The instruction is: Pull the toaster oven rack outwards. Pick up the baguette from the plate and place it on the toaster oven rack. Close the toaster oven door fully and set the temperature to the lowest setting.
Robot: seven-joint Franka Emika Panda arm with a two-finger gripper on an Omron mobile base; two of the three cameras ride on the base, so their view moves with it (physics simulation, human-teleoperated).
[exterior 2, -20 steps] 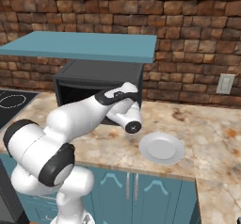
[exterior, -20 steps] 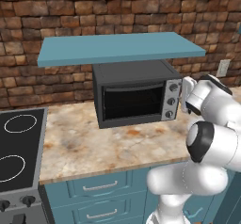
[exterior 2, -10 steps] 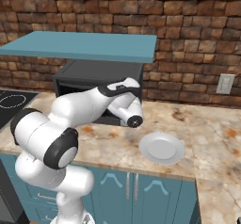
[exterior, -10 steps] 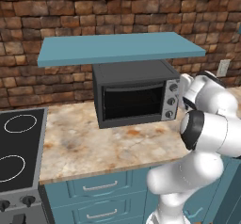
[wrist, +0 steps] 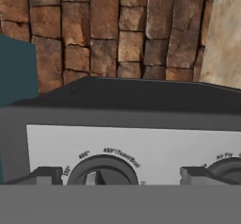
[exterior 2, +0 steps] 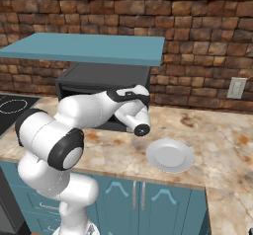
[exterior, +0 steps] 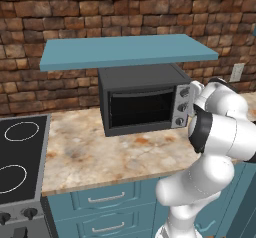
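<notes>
The black toaster oven [exterior: 141,75] stands on the counter under a shelf, and its door [exterior: 140,108] is up and shut. The rack and the baguette are hidden. A silver panel [wrist: 141,145] holds the knobs [exterior: 180,106]. My gripper [wrist: 121,175] is open right in front of that panel. Its fingertips [wrist: 47,175] stand to either side of the temperature knob [wrist: 103,171] without touching it. In the left base view the hand [exterior: 196,95] sits beside the knob column. The white plate [exterior 2: 169,155] lies empty on the counter.
A blue shelf [exterior: 125,52] hangs low over the oven. A black stovetop [exterior: 20,152] is at the left end of the marbled counter [exterior: 100,157]. The brick wall carries an outlet [exterior 2: 237,87] at the right.
The arm's elbow has swung up and inward, and the hand has edged slightly closer to the knob panel. The oven door has stayed shut and the plate empty.
</notes>
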